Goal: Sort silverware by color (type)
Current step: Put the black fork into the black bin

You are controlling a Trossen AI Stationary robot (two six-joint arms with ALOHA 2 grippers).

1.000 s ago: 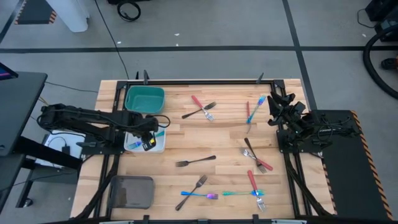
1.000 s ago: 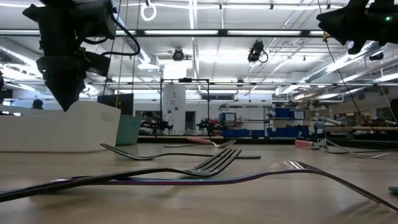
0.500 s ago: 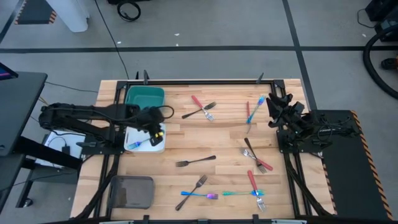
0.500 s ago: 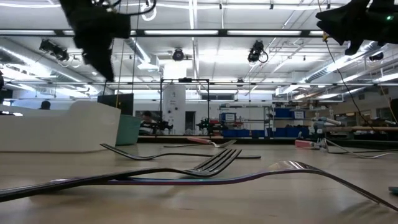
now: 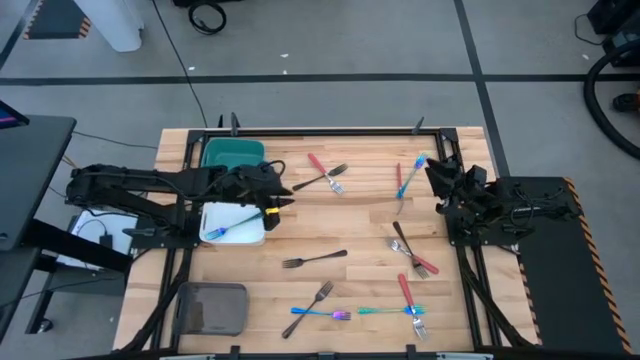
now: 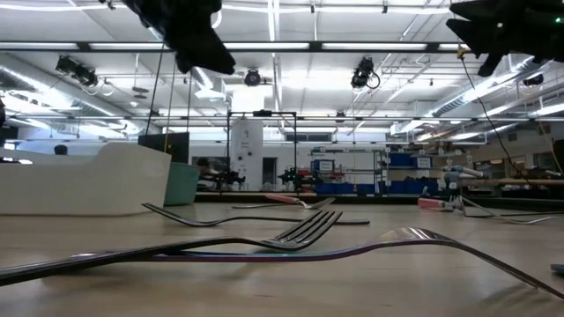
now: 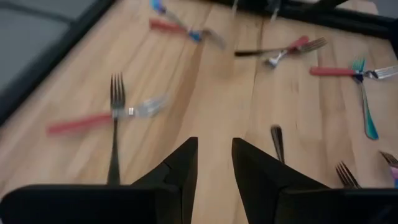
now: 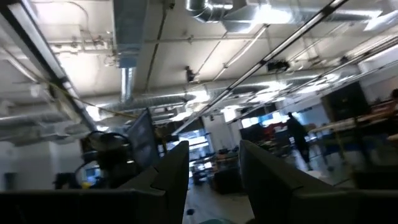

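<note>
Silverware lies scattered on the wooden table (image 5: 350, 225): a red-handled and a dark fork crossed (image 5: 325, 176), a red and a blue piece (image 5: 405, 177), a dark and a red fork crossed (image 5: 413, 251), a dark fork (image 5: 313, 260), a dark fork over an iridescent one (image 5: 318, 308), and a teal piece crossing a red fork (image 5: 400, 308). One iridescent fork (image 5: 238, 224) lies in the white tray (image 5: 215, 215). My left gripper (image 5: 278, 196) hangs open and empty, high over the table beside the white tray (image 7: 214, 163). My right gripper (image 5: 437, 176) is open and empty, raised at the table's right edge (image 8: 211, 165).
A teal tray (image 5: 232, 156) stands at the far left, next to the white tray. A grey tray (image 5: 210, 308) stands at the near left corner. A black frame runs around the table's edge (image 5: 330, 130). Bare wood lies in the table's middle (image 5: 340, 220).
My left gripper has risen from low over the white tray and gone toward the table's right, ending high beside the tray. The iridescent fork stays in the white tray.
</note>
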